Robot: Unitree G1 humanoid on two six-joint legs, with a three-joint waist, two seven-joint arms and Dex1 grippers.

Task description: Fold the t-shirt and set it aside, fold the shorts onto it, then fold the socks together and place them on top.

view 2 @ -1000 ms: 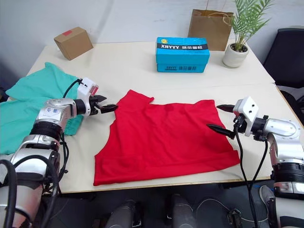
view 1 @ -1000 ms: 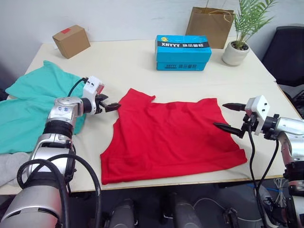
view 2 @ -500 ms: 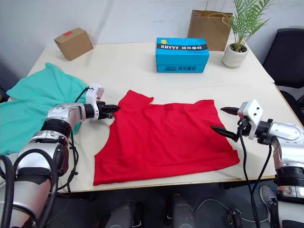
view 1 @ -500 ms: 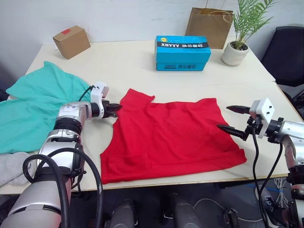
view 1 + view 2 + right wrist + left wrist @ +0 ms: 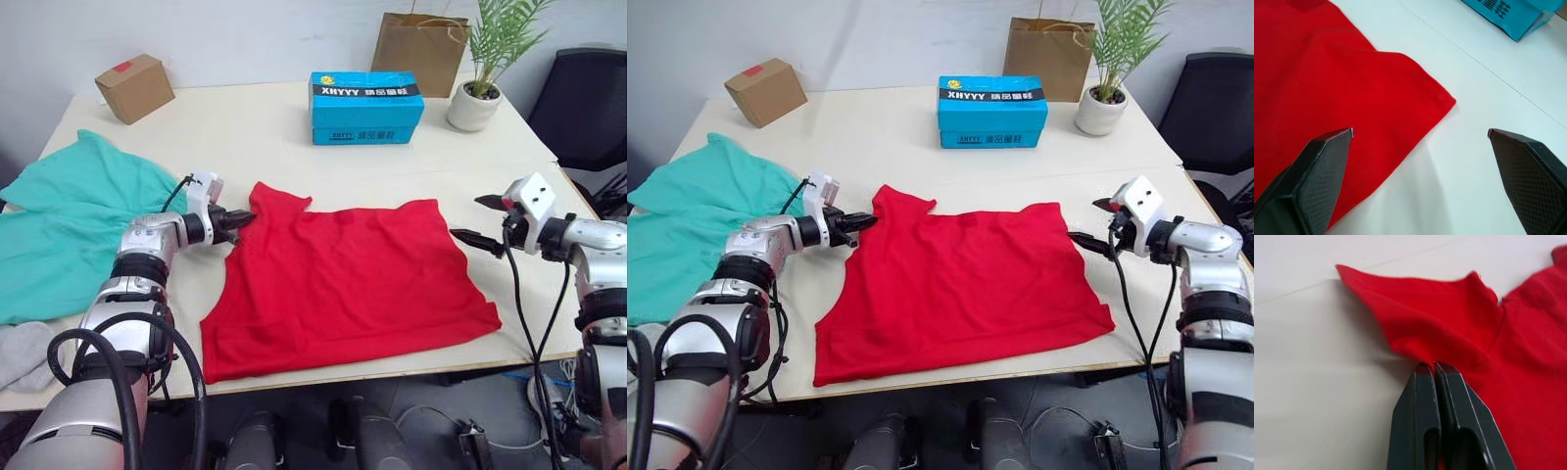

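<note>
- The t-shirt (image 5: 343, 279) lies spread flat in the middle of the near half of the table (image 5: 265, 127). Its sleeve and neck end is to the left, its hem to the right, and its near edge runs close to the table's near rim.
- It looks like thin, limp cloth: light and quick to wrinkle. It would probably drag on the tabletop if pulled sideways, so a fold is best made by pinching an edge or corner and lifting it clear.
- The left gripper (image 5: 1433, 367) has its fingers pressed together at the edge of the far-left sleeve. The left wrist view shows the tips right against the red cloth, though whether any fabric is pinched between them I cannot tell.
- The right gripper (image 5: 480, 220) hangs just off the far-right hem corner with its fingers spread wide. That corner (image 5: 1447, 100) sits between them and is untouched, and it looks like the natural grasp point on this side.
- Judged from this layout, the shirt fold is only starting, and nothing is set aside yet.
- The shorts (image 5: 69, 230) lie loosely spread at the left of the table, apart from the shirt.
- The socks (image 5: 22, 352) sit at the near-left corner, touching the shorts' near edge.
- Along the far side of the table stand a cardboard box (image 5: 134, 86), a blue box (image 5: 366, 107), a brown paper bag (image 5: 418, 41) and a potted plant (image 5: 472, 98), all well away from the clothes.
</note>
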